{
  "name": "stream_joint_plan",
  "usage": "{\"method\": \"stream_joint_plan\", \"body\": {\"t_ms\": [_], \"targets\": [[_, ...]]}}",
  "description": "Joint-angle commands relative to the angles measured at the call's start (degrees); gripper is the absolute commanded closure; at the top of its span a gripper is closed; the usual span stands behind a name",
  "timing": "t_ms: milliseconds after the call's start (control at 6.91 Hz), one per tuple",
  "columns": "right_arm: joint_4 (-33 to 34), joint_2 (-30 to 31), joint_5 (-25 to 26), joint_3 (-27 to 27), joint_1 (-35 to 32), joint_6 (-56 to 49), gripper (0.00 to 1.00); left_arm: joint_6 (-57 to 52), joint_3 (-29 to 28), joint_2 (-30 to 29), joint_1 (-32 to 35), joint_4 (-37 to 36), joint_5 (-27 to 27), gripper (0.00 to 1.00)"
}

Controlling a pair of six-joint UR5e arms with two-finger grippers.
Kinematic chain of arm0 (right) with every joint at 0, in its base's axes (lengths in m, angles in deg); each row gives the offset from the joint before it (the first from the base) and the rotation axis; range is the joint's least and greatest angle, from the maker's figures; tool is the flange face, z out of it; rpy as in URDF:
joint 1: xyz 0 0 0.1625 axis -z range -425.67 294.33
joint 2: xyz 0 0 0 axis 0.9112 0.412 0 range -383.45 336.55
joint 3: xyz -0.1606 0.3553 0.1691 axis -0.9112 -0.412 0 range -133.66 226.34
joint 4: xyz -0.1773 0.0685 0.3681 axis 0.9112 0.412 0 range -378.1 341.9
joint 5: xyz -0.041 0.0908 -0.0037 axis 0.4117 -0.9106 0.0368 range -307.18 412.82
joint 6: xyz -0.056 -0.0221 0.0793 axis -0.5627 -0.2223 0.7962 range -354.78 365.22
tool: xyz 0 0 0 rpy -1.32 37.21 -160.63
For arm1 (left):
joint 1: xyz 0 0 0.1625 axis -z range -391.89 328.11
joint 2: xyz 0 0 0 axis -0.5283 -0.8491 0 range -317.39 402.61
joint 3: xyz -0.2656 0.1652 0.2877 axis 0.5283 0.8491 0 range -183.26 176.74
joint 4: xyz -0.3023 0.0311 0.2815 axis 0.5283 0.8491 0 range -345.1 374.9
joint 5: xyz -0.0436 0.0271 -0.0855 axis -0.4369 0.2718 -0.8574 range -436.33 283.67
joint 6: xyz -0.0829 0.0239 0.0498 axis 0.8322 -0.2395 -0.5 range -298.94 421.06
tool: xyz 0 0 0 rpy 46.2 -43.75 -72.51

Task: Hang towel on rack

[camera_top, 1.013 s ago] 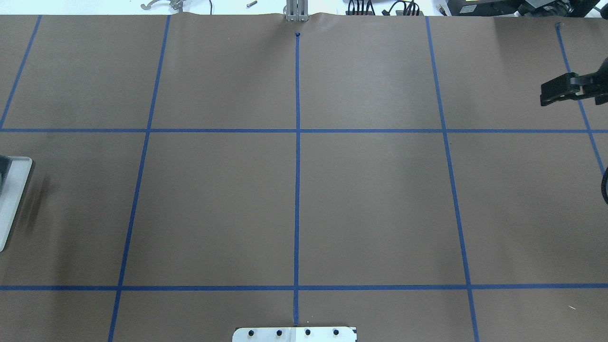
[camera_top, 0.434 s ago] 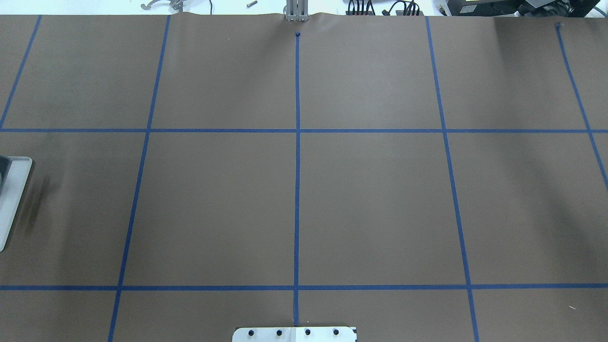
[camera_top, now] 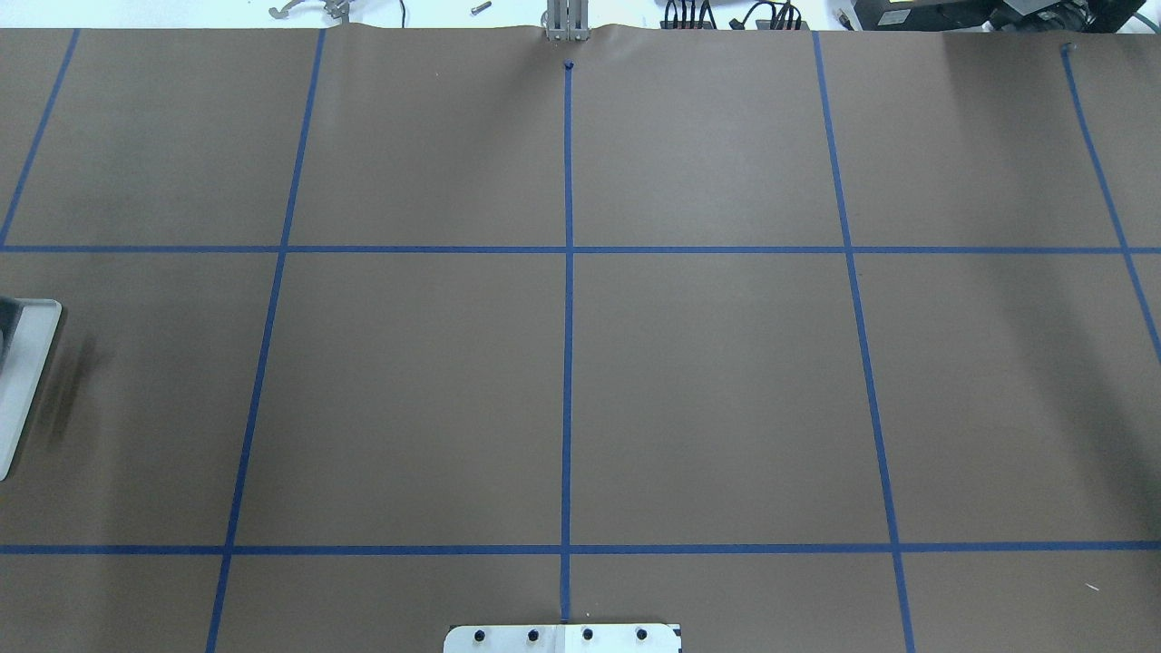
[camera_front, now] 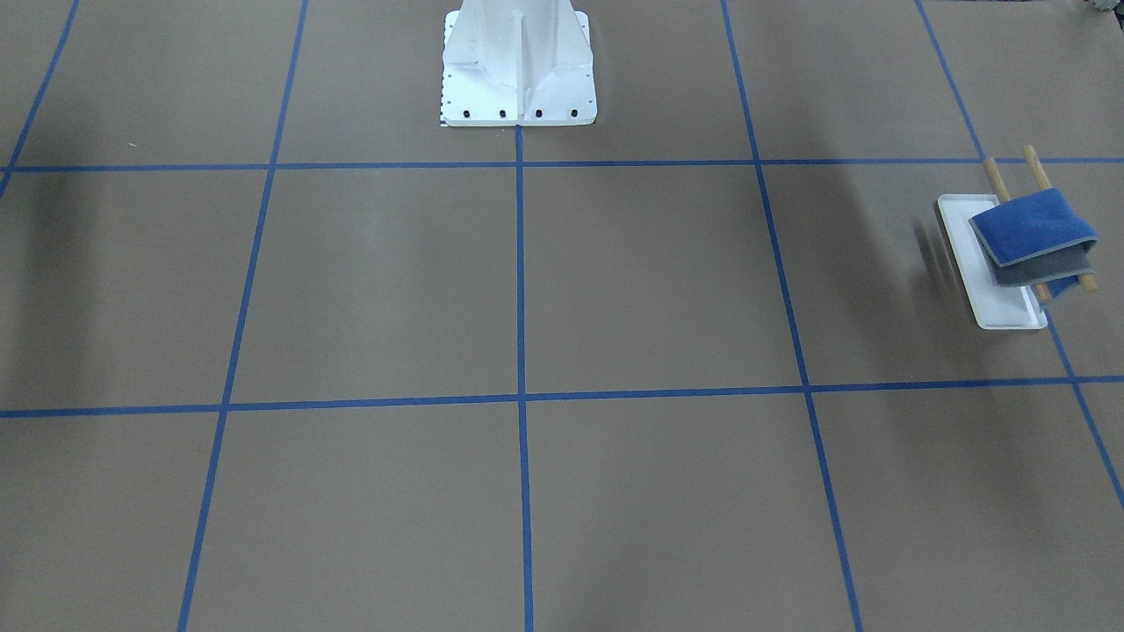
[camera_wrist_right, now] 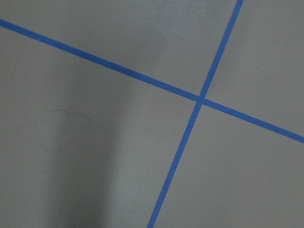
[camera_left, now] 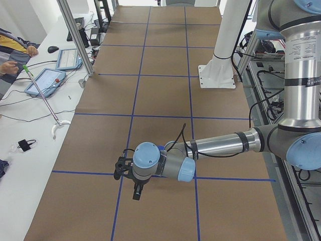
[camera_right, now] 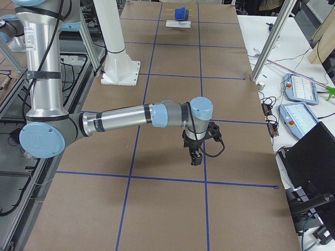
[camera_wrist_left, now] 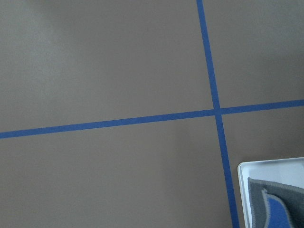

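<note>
The blue towel lies folded over the rack's two wooden dowel bars, grey underside showing below, above the white tray base. The rack stands at the table's left end; only its tray edge shows in the overhead view. The left wrist view shows a tray corner and a towel edge. The left gripper hangs over the table in the exterior left view. The right gripper hangs over the table's right end, far from the towel. Both are open.
The large white bolted pedestal stands at the robot's side of the table. Blue tape lines grid the brown table cover. Operators' tablets and cables lie along the far side bench.
The right gripper, at the overhead view's right edge a second ago, has moved out of that view. The rack's tray edge has not moved.
</note>
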Motion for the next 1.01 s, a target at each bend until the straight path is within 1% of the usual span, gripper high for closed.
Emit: {"method": "stream_joint_plan", "body": {"t_ms": [0, 145, 289, 434, 579, 724, 868], "targets": [[0.0, 1.0, -0.7, -1.6, -0.1, -0.4, 0.0, -1.4, -0.2, 1.6, -0.1, -0.5, 0.0, 0.02], [-0.1, 1.2, -0.8, -1.8, -0.1, -0.5, 0.0, -1.2, 0.3, 2.2, -0.1, -0.7, -0.2, 0.02], [-0.1, 2.6, -0.8, -1.8, -0.1, -0.5, 0.0, -0.4, 0.5, 1.8, -0.2, -3.0, -3.9, 0.02], [-0.1, 3.2, -0.9, -1.8, -0.1, -0.4, 0.0, -0.4, 3.3, 0.7, -0.3, -10.6, -5.7, 0.02], [-0.1, 3.8, -1.0, -1.7, -0.1, -0.5, 0.0, 0.1, 7.8, 0.3, -0.5, -17.1, -5.6, 0.02], [-0.1, 3.8, -1.0, -1.6, -0.1, -0.5, 0.0, 2.6, 11.1, -1.4, -1.2, -21.0, -4.4, 0.02], [-0.1, 3.8, -1.2, -1.2, -0.1, -0.4, 0.0, 2.8, 12.2, -2.0, -2.9, -21.1, 1.0, 0.02]]}}
